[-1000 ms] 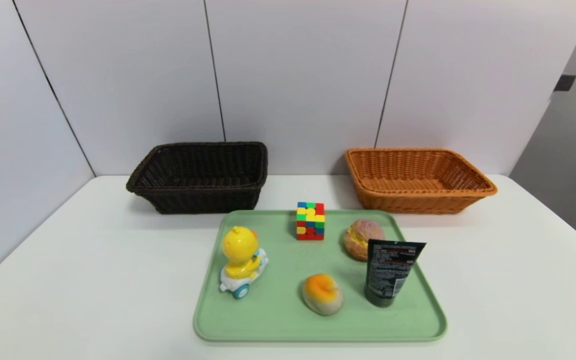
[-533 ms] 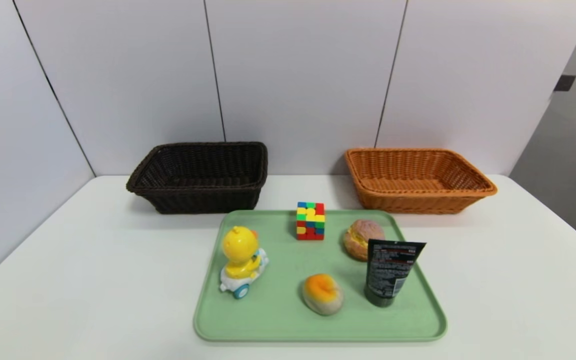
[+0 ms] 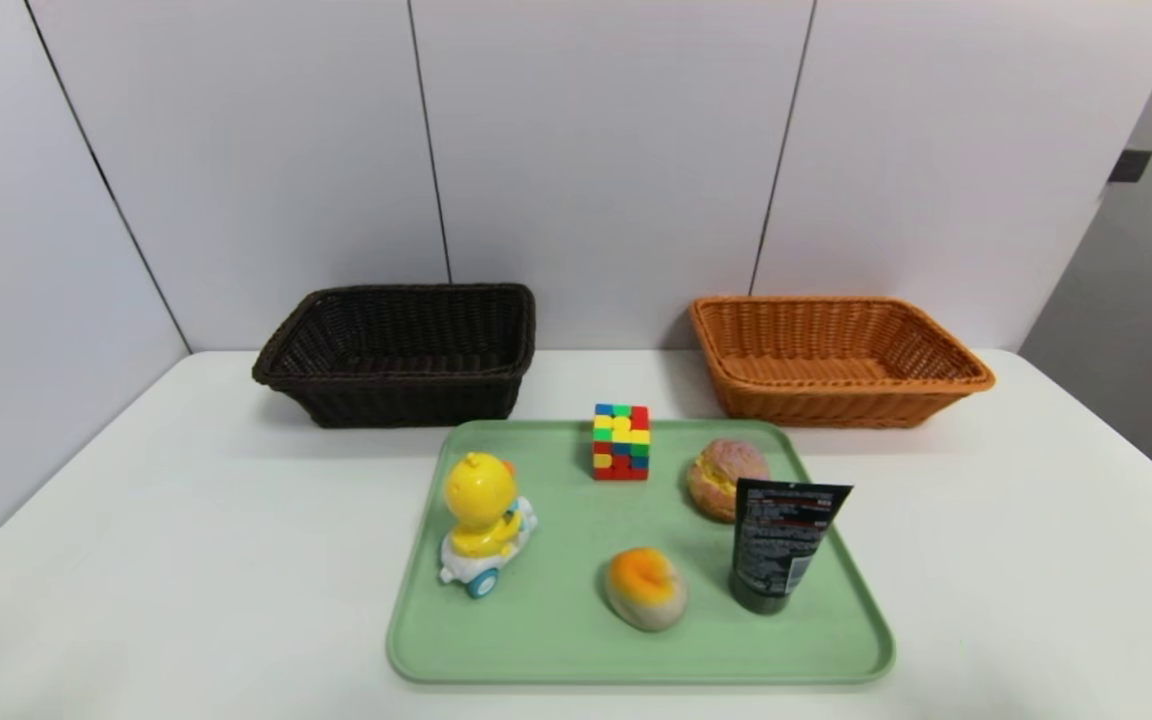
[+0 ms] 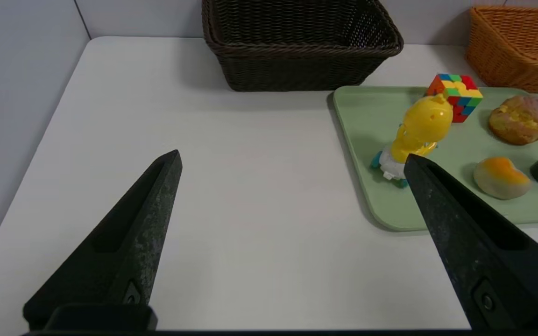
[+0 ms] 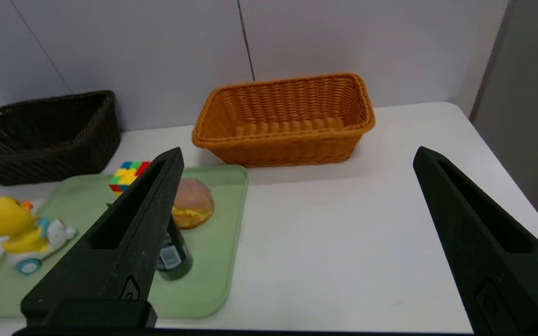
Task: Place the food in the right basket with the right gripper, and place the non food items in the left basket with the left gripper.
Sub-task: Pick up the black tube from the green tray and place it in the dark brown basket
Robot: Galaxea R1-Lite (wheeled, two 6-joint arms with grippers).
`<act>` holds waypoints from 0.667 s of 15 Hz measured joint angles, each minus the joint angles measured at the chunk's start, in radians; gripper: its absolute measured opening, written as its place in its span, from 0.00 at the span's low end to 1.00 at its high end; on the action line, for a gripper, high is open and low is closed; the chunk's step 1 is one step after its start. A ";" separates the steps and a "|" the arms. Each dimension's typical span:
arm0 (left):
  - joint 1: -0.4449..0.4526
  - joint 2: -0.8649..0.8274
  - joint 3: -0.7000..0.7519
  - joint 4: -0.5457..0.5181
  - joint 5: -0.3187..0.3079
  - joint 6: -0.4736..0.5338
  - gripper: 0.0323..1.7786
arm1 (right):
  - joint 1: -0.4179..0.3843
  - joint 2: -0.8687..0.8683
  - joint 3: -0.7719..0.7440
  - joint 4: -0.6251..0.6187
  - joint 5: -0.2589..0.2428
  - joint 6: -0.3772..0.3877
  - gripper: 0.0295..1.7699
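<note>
On the green tray (image 3: pixel 636 672) lie the food items: a pink-topped bun (image 3: pixel 726 478) and an orange-centred bun (image 3: pixel 644 587). The non food items share the tray: a yellow duck toy (image 3: pixel 483 520), a multicoloured cube (image 3: pixel 621 441) and a standing black tube (image 3: pixel 781 545). Behind the tray, the dark brown left basket (image 3: pixel 396 395) and the orange right basket (image 3: pixel 836 405) hold nothing. My left gripper (image 4: pixel 292 156) hangs open over bare table left of the tray. To the tray's right, my right gripper (image 5: pixel 298 151) is open with nothing in it.
The white table (image 3: pixel 186 560) meets grey wall panels at the back and on the left. Bare tabletop lies on both sides of the tray. The table's right edge borders a darker gap (image 3: pixel 1136 300).
A small dark shape has appeared at the far left edge of the head view. The tray's items and both baskets have not moved.
</note>
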 joint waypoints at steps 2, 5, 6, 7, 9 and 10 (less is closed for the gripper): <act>0.000 0.132 -0.108 0.007 -0.005 -0.009 0.95 | 0.028 0.130 -0.127 0.012 0.018 0.018 0.96; -0.002 0.299 -0.244 0.043 -0.007 -0.011 0.95 | 0.087 0.293 -0.297 0.076 0.021 0.093 0.96; -0.008 0.338 -0.266 0.051 -0.007 -0.011 0.95 | 0.112 0.331 -0.340 0.128 0.020 0.161 0.96; -0.021 0.365 -0.277 0.050 -0.005 -0.013 0.95 | 0.134 0.364 -0.377 0.202 0.020 0.238 0.96; -0.041 0.399 -0.277 0.030 -0.004 -0.014 0.95 | 0.185 0.428 -0.428 0.364 0.027 0.416 0.96; -0.046 0.410 -0.268 0.011 -0.009 -0.013 0.95 | 0.208 0.459 -0.439 0.432 0.033 0.503 0.96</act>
